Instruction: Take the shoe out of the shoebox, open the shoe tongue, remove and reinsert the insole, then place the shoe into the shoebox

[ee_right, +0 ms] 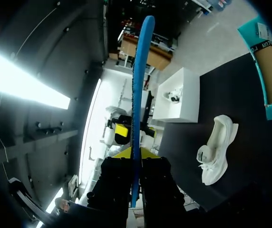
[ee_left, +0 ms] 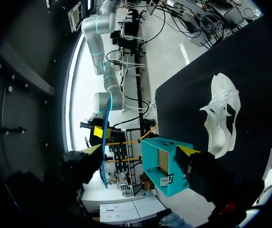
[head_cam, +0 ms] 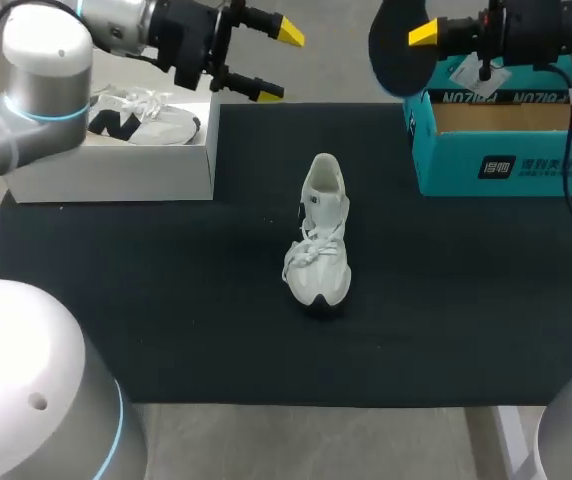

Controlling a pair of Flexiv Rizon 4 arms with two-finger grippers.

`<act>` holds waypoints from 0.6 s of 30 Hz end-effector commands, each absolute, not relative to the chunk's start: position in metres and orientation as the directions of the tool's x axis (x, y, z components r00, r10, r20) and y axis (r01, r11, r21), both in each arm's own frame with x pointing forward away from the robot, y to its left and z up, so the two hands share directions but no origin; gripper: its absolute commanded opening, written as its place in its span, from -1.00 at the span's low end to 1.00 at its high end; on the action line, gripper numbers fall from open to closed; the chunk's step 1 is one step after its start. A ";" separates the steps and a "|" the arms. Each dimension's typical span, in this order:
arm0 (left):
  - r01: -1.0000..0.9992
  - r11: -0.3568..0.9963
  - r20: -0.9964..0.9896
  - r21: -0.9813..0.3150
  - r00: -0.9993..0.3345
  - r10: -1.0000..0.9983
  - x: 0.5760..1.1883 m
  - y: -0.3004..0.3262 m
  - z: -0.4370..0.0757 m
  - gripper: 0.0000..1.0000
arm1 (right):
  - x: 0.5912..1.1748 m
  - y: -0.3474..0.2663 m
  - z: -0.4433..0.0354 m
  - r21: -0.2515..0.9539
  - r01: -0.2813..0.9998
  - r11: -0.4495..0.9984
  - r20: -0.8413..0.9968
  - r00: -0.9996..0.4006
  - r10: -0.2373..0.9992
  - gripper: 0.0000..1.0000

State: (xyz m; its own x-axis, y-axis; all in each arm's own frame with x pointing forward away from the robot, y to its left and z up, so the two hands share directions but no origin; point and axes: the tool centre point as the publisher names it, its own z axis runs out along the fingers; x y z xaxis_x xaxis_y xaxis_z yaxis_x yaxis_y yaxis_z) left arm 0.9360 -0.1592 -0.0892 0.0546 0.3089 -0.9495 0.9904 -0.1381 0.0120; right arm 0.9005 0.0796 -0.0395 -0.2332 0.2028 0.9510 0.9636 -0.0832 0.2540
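A white shoe (head_cam: 320, 235) lies on the black mat (head_cam: 146, 300) at mid-table, toe toward the front; it also shows in both wrist views (ee_left: 221, 114) (ee_right: 214, 152). The teal shoebox (head_cam: 506, 140) stands open at the back right. My right gripper (head_cam: 421, 40) hangs above the box's left end, shut on the dark insole (head_cam: 398, 48), which appears edge-on and blue between its fingers (ee_right: 138, 95). My left gripper (head_cam: 271, 62) is high at the back, left of centre, open with nothing between its yellow tips, well above and behind the shoe.
A white box (head_cam: 116, 160) holding another shoe (head_cam: 141, 120) stands at the back left on the mat's corner. The mat reaches nearly to the table's front edge, with bare mat around the white shoe.
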 end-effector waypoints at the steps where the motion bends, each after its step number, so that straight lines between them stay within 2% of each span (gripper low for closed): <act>1: 0.994 -0.106 -0.905 -0.012 0.034 0.424 0.930 -0.099 -0.084 1.00 | 0.908 0.087 -0.037 0.274 0.959 -0.066 0.942 -0.255 0.217 -1.00; 7: 0.999 0.034 -0.878 -0.038 -0.050 0.476 0.914 -0.055 -0.091 1.00 | 0.913 0.093 -0.022 0.403 0.911 -0.090 0.898 -0.375 0.229 -1.00; 9: 0.996 0.080 -0.865 -0.050 -0.083 0.495 0.906 -0.036 -0.095 1.00 | 0.917 0.097 -0.014 0.484 0.870 -0.094 0.855 -0.448 0.262 -1.00; 12: 0.988 0.111 -0.841 -0.103 -0.146 0.521 0.893 -0.012 -0.101 1.00 | 0.924 0.103 -0.002 0.559 0.822 -0.108 0.811 -0.515 0.277 -1.00; 18: 0.988 0.126 -0.797 -0.088 -0.145 0.587 0.883 0.013 -0.109 1.00 | 0.936 0.112 0.014 0.658 0.744 -0.118 0.724 -0.581 0.370 -1.00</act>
